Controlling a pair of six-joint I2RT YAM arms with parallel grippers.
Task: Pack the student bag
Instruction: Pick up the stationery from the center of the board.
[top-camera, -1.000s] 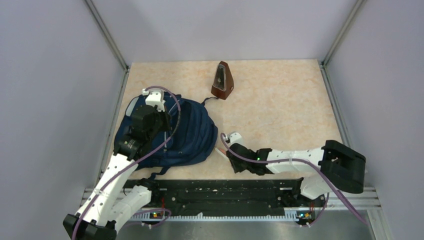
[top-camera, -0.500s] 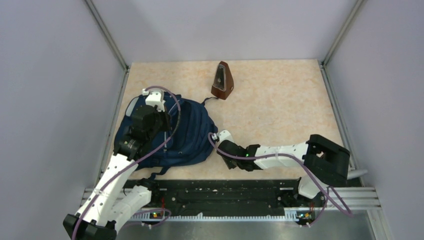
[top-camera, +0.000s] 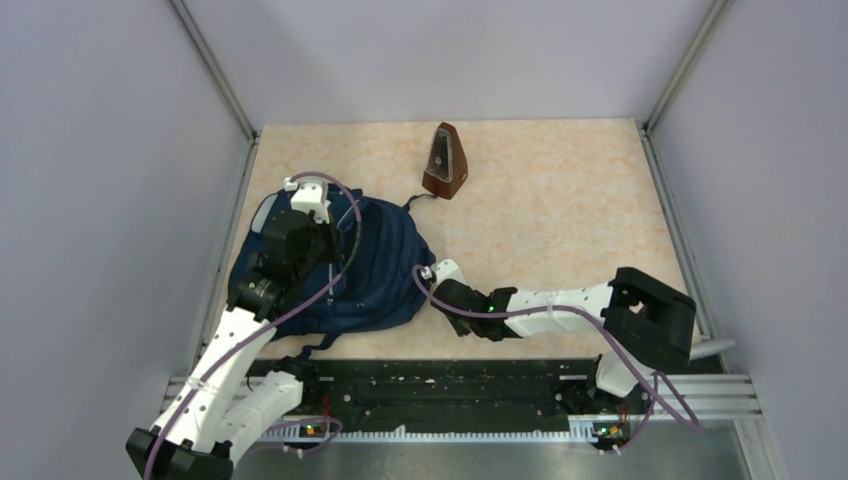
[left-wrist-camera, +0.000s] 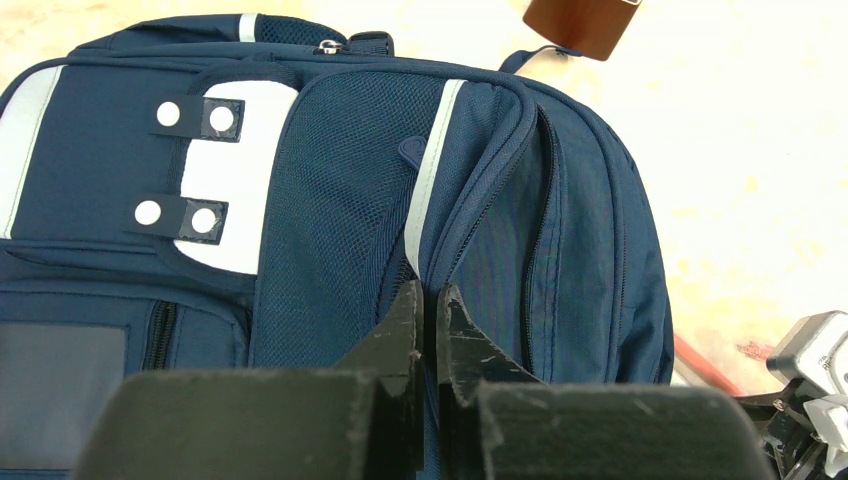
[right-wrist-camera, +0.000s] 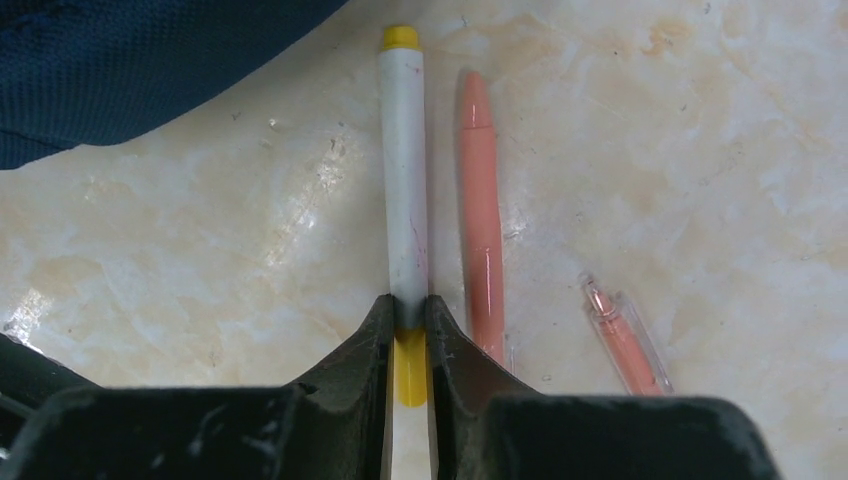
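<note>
We are at the picking step; our right pincer (right-wrist-camera: 410, 320) is clamped on the white marker (right-wrist-camera: 404, 180); the student bag (right-wrist-camera: 120, 60) lies ahead-left of it, a fold pinched in the closed left pincer (left-wrist-camera: 428, 315); next we should lift the marker towards the bag's opening.

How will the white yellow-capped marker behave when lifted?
Probably rigid and light: the white marker is a slim straight barrel. The right gripper pinches near one end, so it may pivot. Round body, likely rolls if released.

Left end effector (top-camera: 328, 246) on the student bag (top-camera: 388, 272); right end effector (top-camera: 437, 296) beside it.
</note>
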